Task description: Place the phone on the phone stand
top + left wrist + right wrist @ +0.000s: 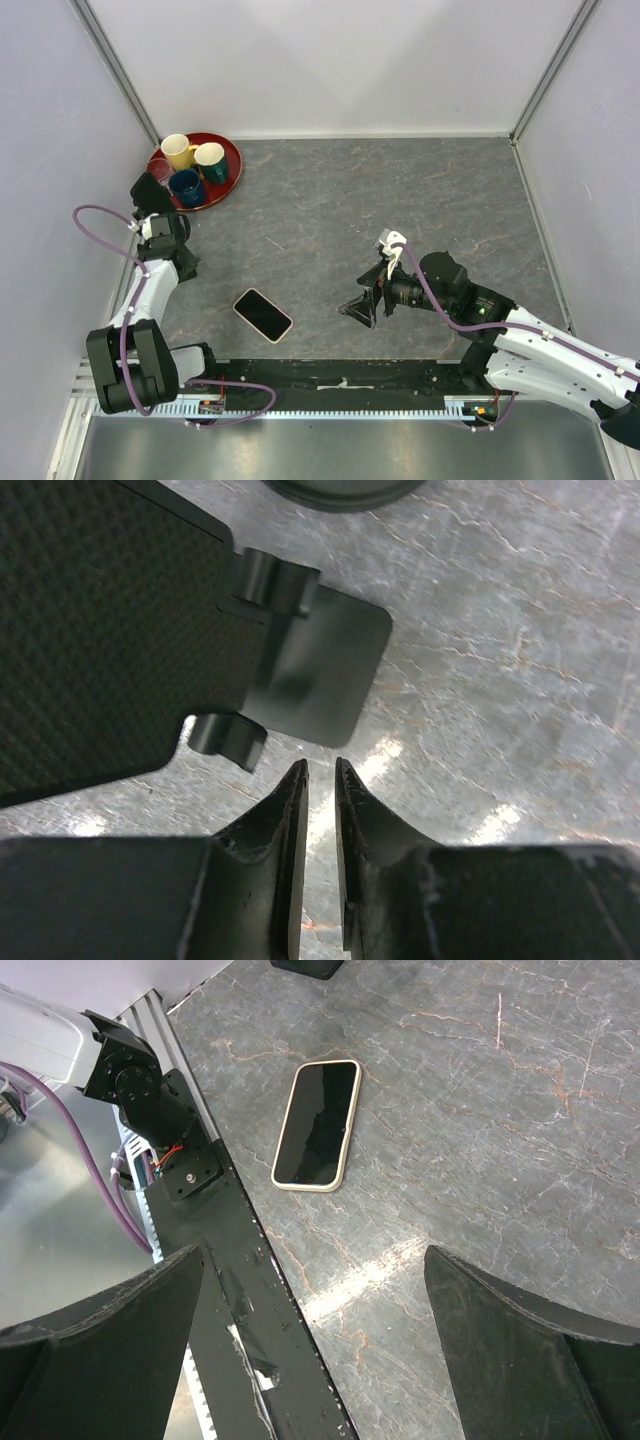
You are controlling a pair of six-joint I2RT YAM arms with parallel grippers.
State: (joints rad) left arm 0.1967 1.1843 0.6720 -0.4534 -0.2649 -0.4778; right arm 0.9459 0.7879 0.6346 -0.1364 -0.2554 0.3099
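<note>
The phone has a pale case and a dark screen. It lies flat near the table's front, left of centre, and also shows in the right wrist view. The black phone stand sits at the far left beside the tray. In the left wrist view its textured back plate and flat base lie just ahead of my fingertips. My left gripper is shut and empty, just short of the stand. My right gripper is wide open and empty, to the right of the phone.
A red round tray at the back left holds a yellow mug, a dark green mug and a blue mug. A black rail runs along the near edge. White walls enclose the table.
</note>
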